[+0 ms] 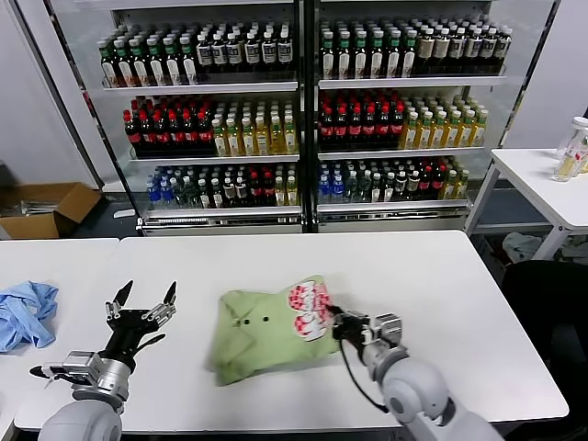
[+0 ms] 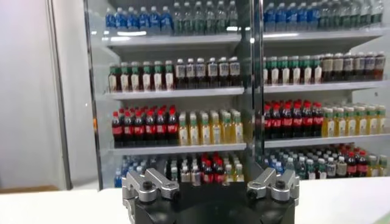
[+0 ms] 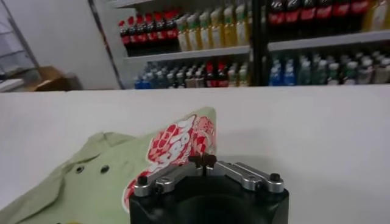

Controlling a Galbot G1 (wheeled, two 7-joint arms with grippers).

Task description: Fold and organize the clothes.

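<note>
Right gripper [image 1: 333,319] at the shirt [image 1: 266,335]
Your right fingers pinch its right edge; the left gripper [image 1: 145,296], fingers spread, sits well apart.

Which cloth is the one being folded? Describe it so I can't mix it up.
On the white table before the drink shelves, it's the light green polo shirt lying mid-table at the right gripper. Unlike the crumpled light blue cloth far left, it has dark buttons and a red-and-white checkered print.
</note>
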